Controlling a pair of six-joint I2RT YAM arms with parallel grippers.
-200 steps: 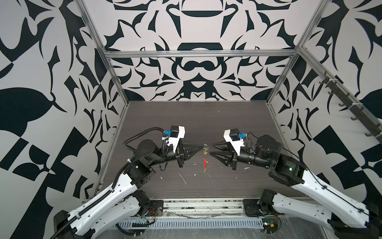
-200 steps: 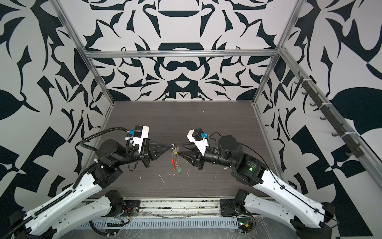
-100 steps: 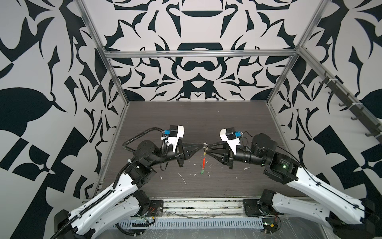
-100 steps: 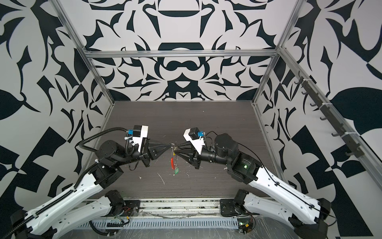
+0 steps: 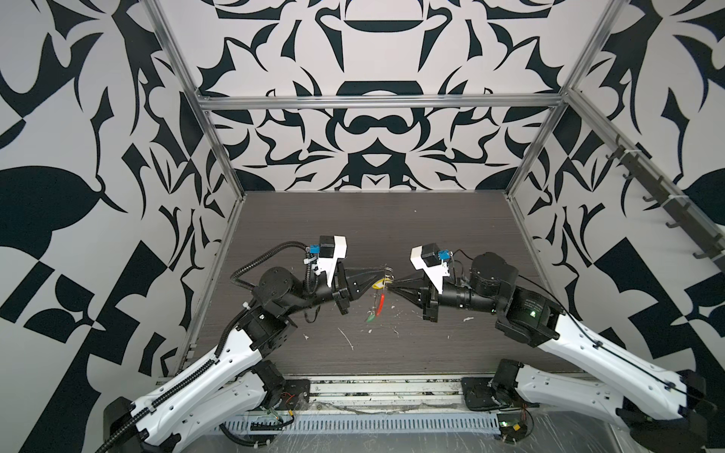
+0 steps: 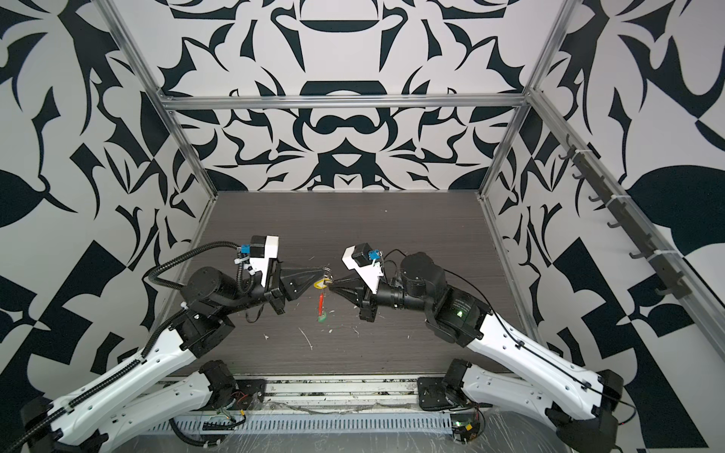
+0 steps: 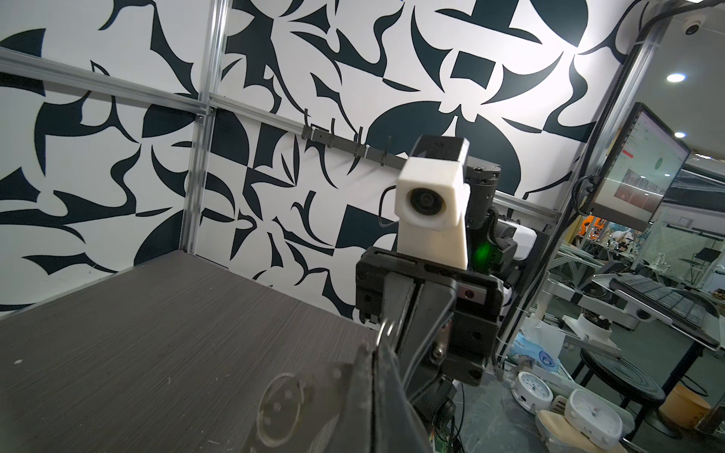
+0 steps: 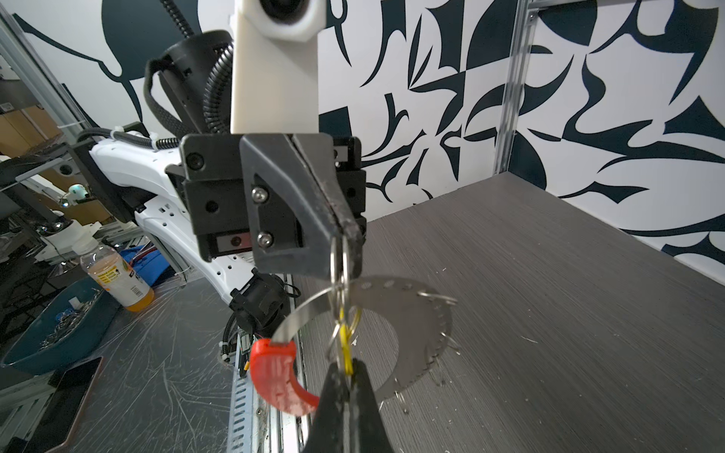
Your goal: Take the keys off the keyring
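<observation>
Both grippers meet tip to tip above the middle of the dark table. My left gripper [image 5: 385,270] [image 6: 325,270] [image 7: 370,351] is shut on the small silver rings [image 8: 339,255] at the top of the keyring. From them hangs the keyring [image 8: 416,313], a wide grey metal loop with a red sleeve [image 8: 276,376] [image 5: 379,310]. My right gripper [image 5: 389,288] [image 6: 332,289] [image 8: 345,362] is shut on the yellow key [image 8: 343,345] [image 5: 378,283], seen edge-on. The green tag [image 5: 369,317] [image 6: 321,318] dangles lowest in both top views and is hidden in the wrist views.
White scraps [image 5: 347,338] [image 5: 467,318] lie on the table [image 5: 451,235] toward its front. A rail of hooks [image 5: 663,196] runs along the right wall. Past the table's front edge stand a bottle [image 8: 117,278] and a blue bin [image 8: 55,333].
My right gripper moved left to meet the left gripper and went from open to shut on the yellow key. The left gripper stayed put, shut.
</observation>
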